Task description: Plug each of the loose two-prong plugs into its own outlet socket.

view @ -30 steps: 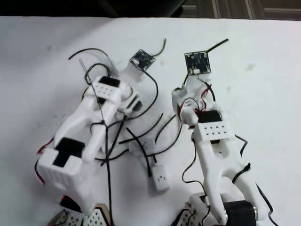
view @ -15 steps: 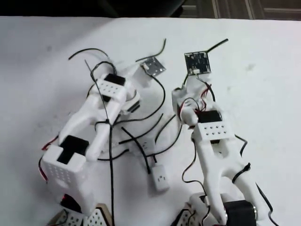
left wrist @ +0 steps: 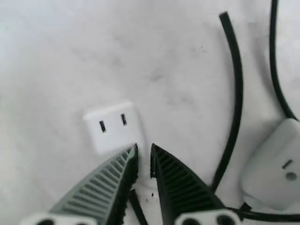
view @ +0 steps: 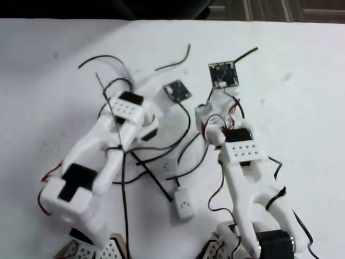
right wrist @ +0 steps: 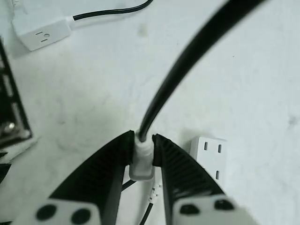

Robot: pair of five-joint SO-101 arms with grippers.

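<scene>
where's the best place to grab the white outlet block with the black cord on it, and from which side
Probably across its two long side walls, coming straight down from above. The corded outlet block lies flat on the table with its slotted face up, so the side walls are the free, parallel surfaces. Close mid-body, clear of the black cord that enters its far end.

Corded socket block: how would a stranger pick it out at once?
On the white table, look between one arm and the other arm, near their bases. The corded socket block lies there; unlike the small socket, a black cord leaves it.
</scene>
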